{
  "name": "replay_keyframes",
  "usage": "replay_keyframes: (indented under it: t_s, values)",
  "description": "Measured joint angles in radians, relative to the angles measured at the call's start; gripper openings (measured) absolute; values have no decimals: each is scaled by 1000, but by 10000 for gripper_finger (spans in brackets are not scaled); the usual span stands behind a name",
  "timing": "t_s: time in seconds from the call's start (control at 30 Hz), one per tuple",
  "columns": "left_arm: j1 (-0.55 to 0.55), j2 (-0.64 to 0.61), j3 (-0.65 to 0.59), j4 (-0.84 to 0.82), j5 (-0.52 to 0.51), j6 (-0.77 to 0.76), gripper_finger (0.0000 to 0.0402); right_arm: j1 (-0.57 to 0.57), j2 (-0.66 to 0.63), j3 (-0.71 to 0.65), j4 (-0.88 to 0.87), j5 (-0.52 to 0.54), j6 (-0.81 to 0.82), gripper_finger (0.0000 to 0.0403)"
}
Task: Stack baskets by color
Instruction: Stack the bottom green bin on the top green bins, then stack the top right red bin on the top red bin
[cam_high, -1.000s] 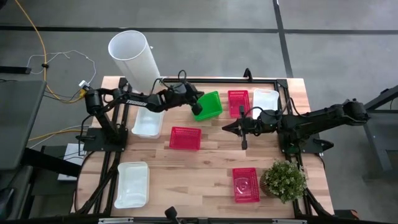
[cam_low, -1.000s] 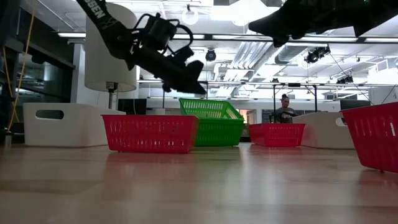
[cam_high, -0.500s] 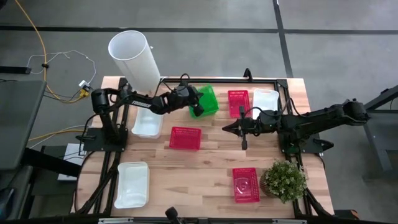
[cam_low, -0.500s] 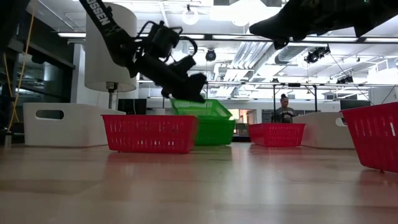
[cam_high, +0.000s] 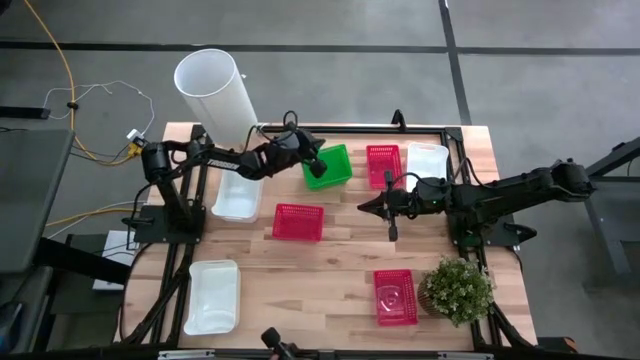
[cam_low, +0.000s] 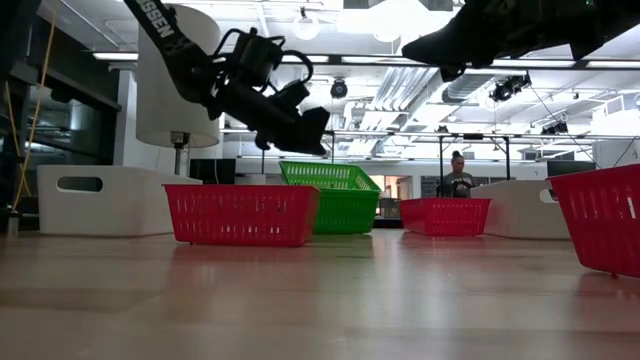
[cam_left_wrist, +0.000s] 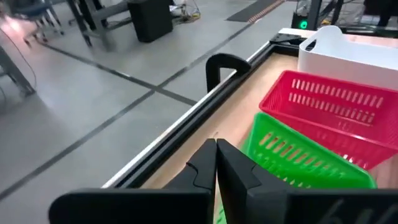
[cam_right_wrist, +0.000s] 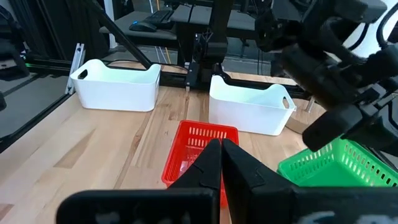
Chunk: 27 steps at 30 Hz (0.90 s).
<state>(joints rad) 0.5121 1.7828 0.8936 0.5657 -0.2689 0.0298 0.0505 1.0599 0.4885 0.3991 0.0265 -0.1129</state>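
the wooden table (cam_high: 330, 255) sat on a grey floor, with a tall white cylinder (cam_high: 215, 92) at its far left corner and a potted plant (cam_high: 458, 288) near its right front. you had the left gripper (cam_high: 316, 163) above the back left corner of the green basket (cam_high: 330, 165), which stood at the back of the table; its fingers (cam_left_wrist: 214, 163) were pressed together with nothing visible between them. in the low view that gripper (cam_low: 305, 125) hung above the green basket (cam_low: 335, 197), apart from its rim. you had the right gripper (cam_high: 366, 205) hanging over mid-table, fingers (cam_right_wrist: 221, 158) closed and empty, just in front of a red basket (cam_high: 382, 164) that stood right of the green one. a white basket (cam_high: 427, 161) sat right of that red one. another red basket (cam_high: 298, 221) lay in front of the green one, and a third red basket (cam_high: 395, 297) sat near the front beside the plant. a white basket (cam_high: 240, 196) lay under the left arm and another white basket (cam_high: 212, 295) at the left front corner. a person (cam_low: 459, 177) stood far behind the table.
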Motion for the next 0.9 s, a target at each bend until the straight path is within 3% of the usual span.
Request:
replay_keyframes:
  t_s: [0.47, 0.6, 0.9]
  values:
    - [-5, 82, -1, -17, 35, -38, 0, 0, 0, 0, 1, 0, 4, 0]
    - [-20, 18, -1, -17, 66, -30, 0, 0, 0, 0, 1, 0, 2, 0]
    - [-123, -181, -52, -49, 240, 15, 0, 0, 0, 0, 0, 0, 19, 0]
